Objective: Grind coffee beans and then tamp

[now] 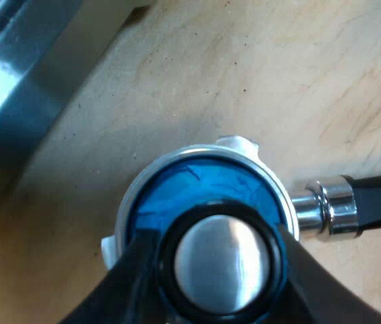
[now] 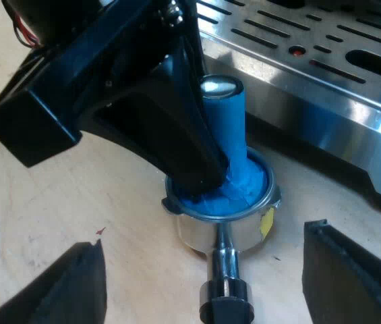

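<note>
Pinching blue, steel-capped tamper upright in metal holder on worktop with left gripper, holding right gripper spread wide.

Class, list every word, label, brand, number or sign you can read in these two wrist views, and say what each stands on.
No readable text in either view.
The small yellow patch on the round metal holder with the dark handle: no writing legible.
The blue tamper with a steel cap and the steel-fronted espresso machine: no lettering visible.
</note>
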Tool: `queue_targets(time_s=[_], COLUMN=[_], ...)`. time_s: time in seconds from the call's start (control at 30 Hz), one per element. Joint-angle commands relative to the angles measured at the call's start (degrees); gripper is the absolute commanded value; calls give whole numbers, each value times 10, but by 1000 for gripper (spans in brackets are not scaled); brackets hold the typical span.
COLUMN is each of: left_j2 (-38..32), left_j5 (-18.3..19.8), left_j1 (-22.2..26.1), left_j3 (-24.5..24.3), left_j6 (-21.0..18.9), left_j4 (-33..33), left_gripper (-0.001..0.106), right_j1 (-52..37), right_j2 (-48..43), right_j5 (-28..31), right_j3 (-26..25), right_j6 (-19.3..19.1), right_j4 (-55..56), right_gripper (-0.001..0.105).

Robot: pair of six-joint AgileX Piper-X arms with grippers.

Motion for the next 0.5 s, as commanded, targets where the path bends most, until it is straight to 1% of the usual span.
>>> queue_targets(time_s=[0.03,0.2,0.37,0.43,0.5], left_j2=[32,32,27,19,-4], left_j5=[-18,-18,-18,-18,-18], left_j1=[-3,-3,-3,-3,-3], left_j3=[31,27,13,3,-15], left_j6=[2,2,2,2,2], left_j4=[62,56,61,64,65], left_gripper=[0,0,0,0,0], right_j1=[1,1,1,1,1], right_j2=[-5,-5,-5,-5,-5], right_j5=[-2,-2,-2,-2,-2], right_j3=[-2,-2,-2,-2,-2], right_j6=[-5,-5,-5,-5,-5], right_j4=[-5,-5,-5,-5,-5], right_gripper=[62,62,62,62,62])
